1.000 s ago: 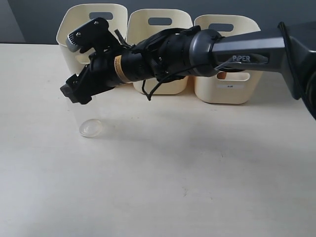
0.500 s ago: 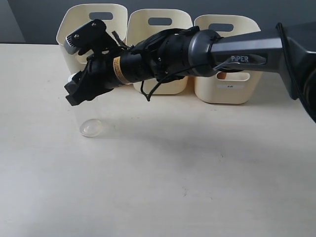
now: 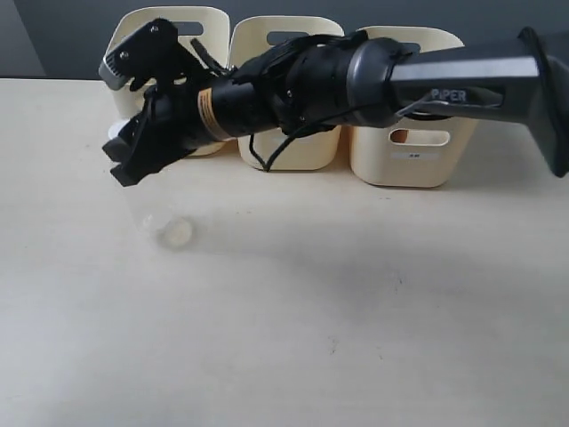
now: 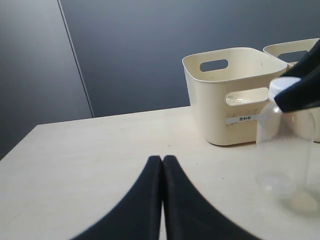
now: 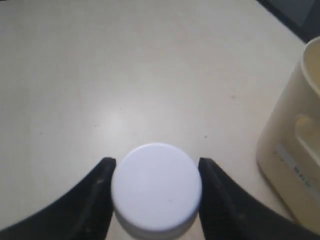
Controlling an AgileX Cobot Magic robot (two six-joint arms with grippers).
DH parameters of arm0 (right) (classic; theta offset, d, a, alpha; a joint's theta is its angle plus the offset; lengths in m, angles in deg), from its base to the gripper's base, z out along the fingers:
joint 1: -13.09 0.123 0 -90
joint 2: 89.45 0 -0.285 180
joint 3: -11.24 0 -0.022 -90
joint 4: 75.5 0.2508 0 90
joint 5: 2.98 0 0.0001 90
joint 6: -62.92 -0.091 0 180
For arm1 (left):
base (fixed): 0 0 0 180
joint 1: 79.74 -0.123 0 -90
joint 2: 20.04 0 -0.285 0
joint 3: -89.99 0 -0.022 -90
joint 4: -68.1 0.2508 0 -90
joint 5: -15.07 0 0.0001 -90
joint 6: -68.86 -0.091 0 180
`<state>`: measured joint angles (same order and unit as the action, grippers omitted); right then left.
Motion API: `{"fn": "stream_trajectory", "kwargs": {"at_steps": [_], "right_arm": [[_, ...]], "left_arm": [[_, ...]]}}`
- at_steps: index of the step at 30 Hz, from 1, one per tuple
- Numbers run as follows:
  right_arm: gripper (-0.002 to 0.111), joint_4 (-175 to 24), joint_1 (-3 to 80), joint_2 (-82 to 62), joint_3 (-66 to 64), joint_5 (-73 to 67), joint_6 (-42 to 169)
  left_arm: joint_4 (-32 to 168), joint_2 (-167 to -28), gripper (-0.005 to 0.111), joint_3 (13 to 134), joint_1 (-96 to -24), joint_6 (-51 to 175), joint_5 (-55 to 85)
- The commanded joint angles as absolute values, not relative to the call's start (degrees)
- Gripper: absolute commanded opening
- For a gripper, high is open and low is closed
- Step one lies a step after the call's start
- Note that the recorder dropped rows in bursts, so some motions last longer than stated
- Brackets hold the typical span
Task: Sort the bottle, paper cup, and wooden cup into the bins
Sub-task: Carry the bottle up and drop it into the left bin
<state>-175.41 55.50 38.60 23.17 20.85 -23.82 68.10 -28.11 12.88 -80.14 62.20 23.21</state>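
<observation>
Nearest in the left wrist view, the left gripper [image 4: 162, 159] was held well above the table [image 4: 75, 150] with its jaws pressed together on nothing. Beyond it the bottle [image 4: 284, 145] stood roughly upright just in front of the bins [image 4: 220, 115], with the right gripper [image 5: 156, 164] clamped across its white cap [image 5: 156, 192]; whether its base was clear of the table I could not tell. Seemingly empty, thin-walled and clear, it looked light, slick and easy to crush at the body, so the stiff cap seemed the soundest hold, though the bottle might well swing beneath it.
</observation>
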Motion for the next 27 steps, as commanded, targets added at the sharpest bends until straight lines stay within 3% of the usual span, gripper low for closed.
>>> {"fn": "stream_trajectory", "kwargs": {"at_steps": [1,8,27], "right_arm": [[-0.001,-175.4,55.4,32.9,23.5,15.8,-21.0],[-0.001,-175.4,57.8,29.1,24.0,0.3,-6.2],[-0.001,-174.8,57.0,38.6,38.9,-6.2,-5.1]], "left_arm": [[68.1,-27.8,0.000,12.8,-80.2,62.3,22.8],[68.1,-27.8,0.000,12.8,-80.2,62.3,22.8],[68.1,-27.8,0.000,12.8,-80.2,62.3,22.8]]}}
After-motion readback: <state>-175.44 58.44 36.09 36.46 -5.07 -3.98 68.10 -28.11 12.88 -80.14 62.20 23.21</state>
